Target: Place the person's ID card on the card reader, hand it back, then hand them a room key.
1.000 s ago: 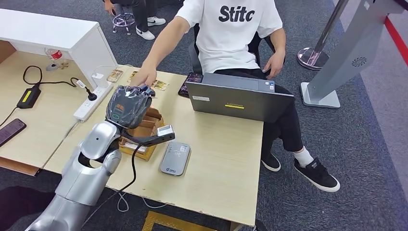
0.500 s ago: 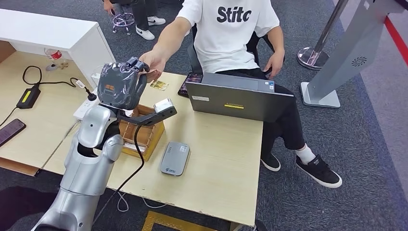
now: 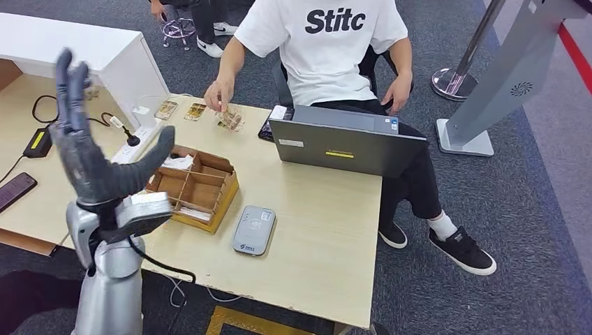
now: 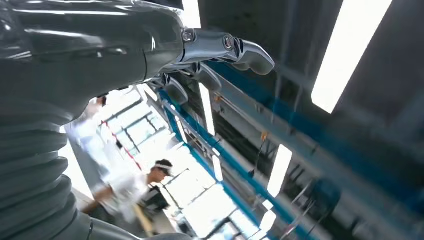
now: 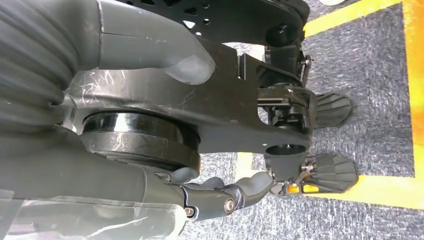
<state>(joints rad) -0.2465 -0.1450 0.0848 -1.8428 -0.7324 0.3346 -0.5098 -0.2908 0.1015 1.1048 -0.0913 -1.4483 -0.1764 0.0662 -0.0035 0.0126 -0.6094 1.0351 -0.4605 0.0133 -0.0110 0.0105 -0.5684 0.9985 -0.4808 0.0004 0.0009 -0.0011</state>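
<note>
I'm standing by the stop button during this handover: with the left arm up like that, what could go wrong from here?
1. The left hand is raised, open and holding nothing, above the power strip and the cardboard box; coming down it might clip either.
2. The person's hand is at the cards on the far edge, so a reach that way may bump it.
3. The card reader lies loose near the table's front edge and could be shoved off.

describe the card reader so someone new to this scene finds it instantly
Start at the light wooden table with the grey laptop at its far edge. Nearer the robot, right of the brown cardboard divider box, lies the card reader. It is the only flat, rounded silver-grey slab on the table, lying alone on bare wood.
</note>
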